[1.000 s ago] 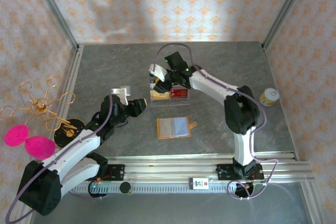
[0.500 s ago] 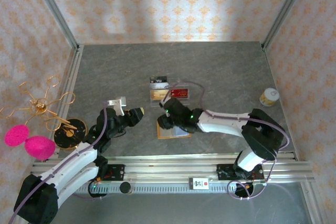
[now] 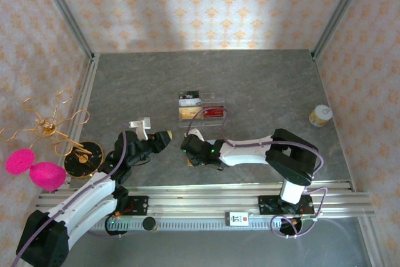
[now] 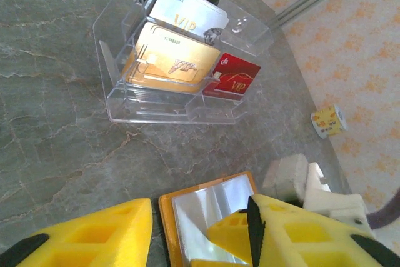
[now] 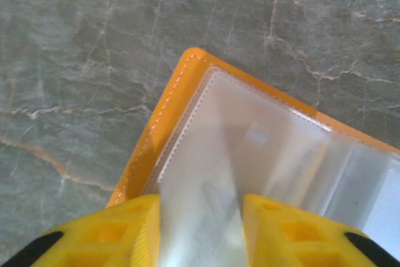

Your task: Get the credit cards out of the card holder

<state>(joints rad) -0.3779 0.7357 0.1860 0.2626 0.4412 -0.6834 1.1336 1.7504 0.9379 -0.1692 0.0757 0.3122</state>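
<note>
- The card holder point(image 5: 269, 154) lies open and flat on the table point(image 3: 269, 79), close to the near edge and about midway along it, with its clear sleeves facing up
- The right tool point(image 5: 200, 199) hangs low over the end of the holder nearer the table's left edge, just inside the orange border; its fingers are spread and pinch nothing, and the sleeve shows in the gap between them
- The left tool point(image 4: 200, 209) hovers just beside the holder on the left-edge side, also spread and empty
- Several credit cards point(image 4: 172, 60) stand in the clear stand point(image 4: 162, 107) toward the middle of the table, with a red card point(image 4: 234, 79) among them
- The step in hand looks like reaching into a sleeve for another card; glare makes it hard to tell whether that sleeve holds one
- The next move calls for catching a card's edge at the sleeve's mouth, closing gently and drawing it out along the page; the thin plastic may slip or the whole holder may lift, so the left tool may need to pin it down
</note>
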